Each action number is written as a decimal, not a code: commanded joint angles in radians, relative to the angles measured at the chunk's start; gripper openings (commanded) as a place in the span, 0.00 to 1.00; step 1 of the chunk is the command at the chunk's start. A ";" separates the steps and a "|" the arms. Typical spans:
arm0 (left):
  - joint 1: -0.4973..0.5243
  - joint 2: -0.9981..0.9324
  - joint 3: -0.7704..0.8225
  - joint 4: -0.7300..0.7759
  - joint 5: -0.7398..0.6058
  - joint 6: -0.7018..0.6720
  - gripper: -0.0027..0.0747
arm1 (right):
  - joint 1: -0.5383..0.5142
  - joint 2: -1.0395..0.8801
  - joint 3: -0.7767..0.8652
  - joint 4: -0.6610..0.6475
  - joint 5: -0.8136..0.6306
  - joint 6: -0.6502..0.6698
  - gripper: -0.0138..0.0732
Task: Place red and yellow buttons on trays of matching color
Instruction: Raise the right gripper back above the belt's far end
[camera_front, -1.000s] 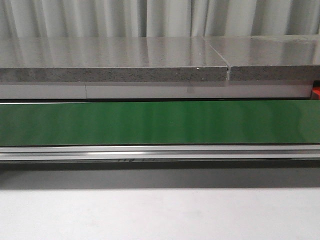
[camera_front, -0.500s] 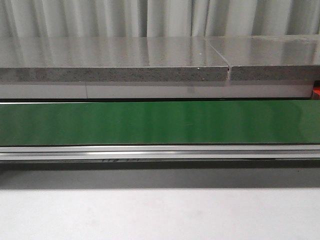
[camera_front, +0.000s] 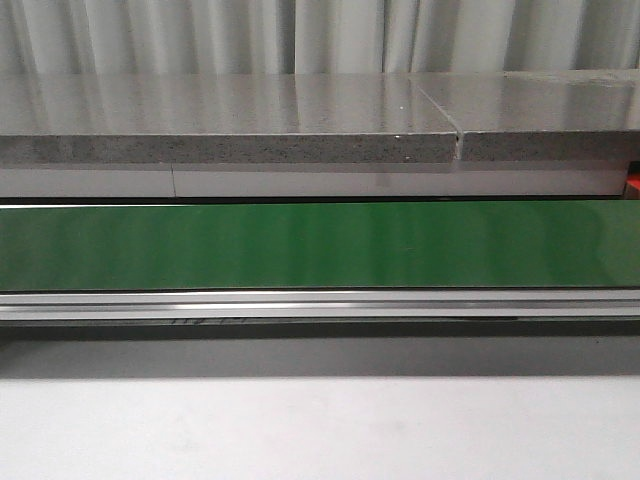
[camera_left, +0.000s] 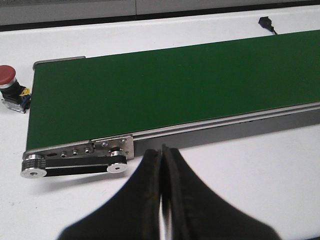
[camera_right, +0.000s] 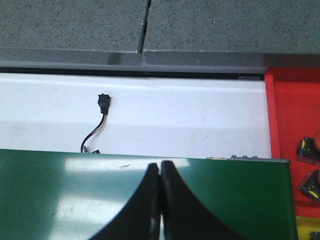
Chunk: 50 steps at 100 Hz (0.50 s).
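Green conveyor belt stretching across the whole middle of the front view, bare of buttons, with a silver rail along its near edge and white table filling the bottom of the frame. Grey speckled counter across the upper part, pale curtain behind it, and a sliver of red at the far right edge, too small to identify. No arm in the front view. In the left wrist view, left gripper at bottom centre with its black fingers pressed together and nothing between them, poised over the white table just short of the belt's near rail. Belt end with its black pulley band at lower left of that frame; red button on a black and yellow base standing on the table at the left edge, just beside the belt's end, touching neither belt nor gripper. Small black plug at upper right. In the right wrist view, right gripper at bottom centre, fingers likewise closed together and holding nothing, over the green belt. Red tray down the right side, beside the belt's end, with two partly cut-off dark button bases at its right edge, cap colour unclear. Strip of yellow at the bottom right corner. Black connector on a thin wire lying on the white table left of centre, grey counter along the top.
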 joint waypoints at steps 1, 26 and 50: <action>-0.007 0.004 -0.028 -0.022 -0.064 -0.002 0.01 | 0.003 -0.090 0.027 -0.005 -0.080 -0.008 0.08; -0.007 0.004 -0.028 -0.022 -0.064 -0.002 0.01 | 0.003 -0.273 0.201 -0.005 -0.106 -0.008 0.08; -0.007 0.004 -0.028 -0.022 -0.064 -0.002 0.01 | 0.003 -0.500 0.389 -0.005 -0.134 -0.008 0.08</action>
